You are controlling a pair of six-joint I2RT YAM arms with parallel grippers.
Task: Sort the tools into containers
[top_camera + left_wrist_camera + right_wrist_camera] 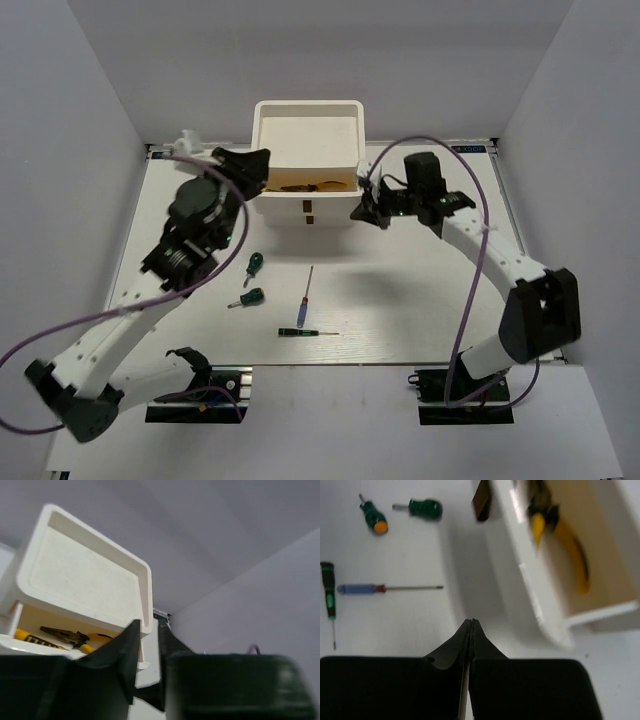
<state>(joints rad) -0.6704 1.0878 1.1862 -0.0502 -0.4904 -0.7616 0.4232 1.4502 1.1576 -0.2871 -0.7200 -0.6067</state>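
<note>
Half of the pliers (571,555) — blurred — hides inside the drawer (530,585).

White table (420,320) boxed in on three sides by plain pale walls (300,50)

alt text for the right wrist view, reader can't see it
The right gripper, fingers shut and empty, hovers over a white table. At right, an open drawer of the white organizer holds yellow-handled pliers; at left lie two stubby green screwdrivers, a red-blue screwdriver and a thin black-green screwdriver.
</note>
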